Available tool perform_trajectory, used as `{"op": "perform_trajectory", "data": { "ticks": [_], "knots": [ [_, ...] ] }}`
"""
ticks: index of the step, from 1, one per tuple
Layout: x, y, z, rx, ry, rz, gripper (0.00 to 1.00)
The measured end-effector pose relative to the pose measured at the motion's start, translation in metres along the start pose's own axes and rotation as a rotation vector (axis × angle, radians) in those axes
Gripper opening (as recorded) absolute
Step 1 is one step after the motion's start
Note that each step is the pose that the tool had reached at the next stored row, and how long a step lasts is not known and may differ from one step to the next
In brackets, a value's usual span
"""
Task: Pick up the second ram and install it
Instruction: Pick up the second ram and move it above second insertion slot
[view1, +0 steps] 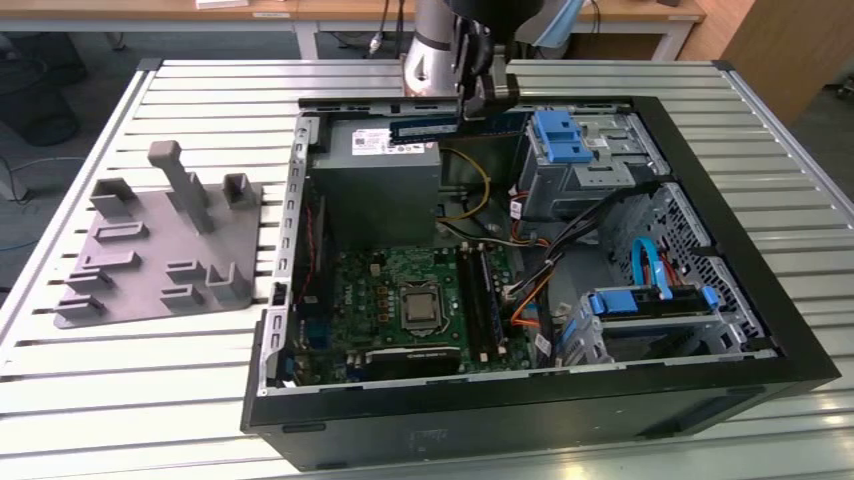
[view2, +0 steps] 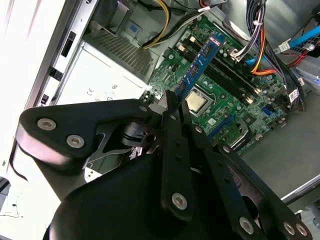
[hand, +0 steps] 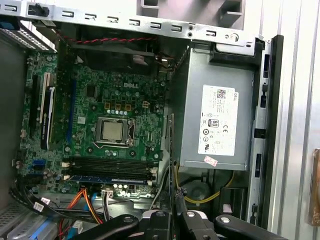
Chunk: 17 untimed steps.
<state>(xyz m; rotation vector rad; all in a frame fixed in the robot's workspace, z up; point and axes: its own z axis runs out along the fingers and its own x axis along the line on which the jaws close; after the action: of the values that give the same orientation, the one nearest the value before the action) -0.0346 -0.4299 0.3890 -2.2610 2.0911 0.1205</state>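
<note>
The black pincer is closed on the middle part of the second ram, a long, thin, flat memory stick with a dark blue board, small black chips and a pale label. The rest of the stick reaches out free on both sides of the fingertips. In the exterior view the pincer holds the stick level in the air, with its long side about parallel to the far edge of the desk. It is above the grey metal power supply box, at the far end of the open black computer case.

Lower in the case lies the green motherboard with its long, narrow black memory slots, well apart from the held stick. The case lies on its side on the slatted grey metal desk. The grey plastic tray with upright posts stands beside the case, near the desk edge on the exterior view's left.
</note>
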Motion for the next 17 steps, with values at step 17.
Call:
{"op": "perform_trajectory", "data": {
  "ticks": [17],
  "knots": [
    [0.0141,0.001,0.0071,0.0237,0.0056,0.096,0.14]
  ]
}}
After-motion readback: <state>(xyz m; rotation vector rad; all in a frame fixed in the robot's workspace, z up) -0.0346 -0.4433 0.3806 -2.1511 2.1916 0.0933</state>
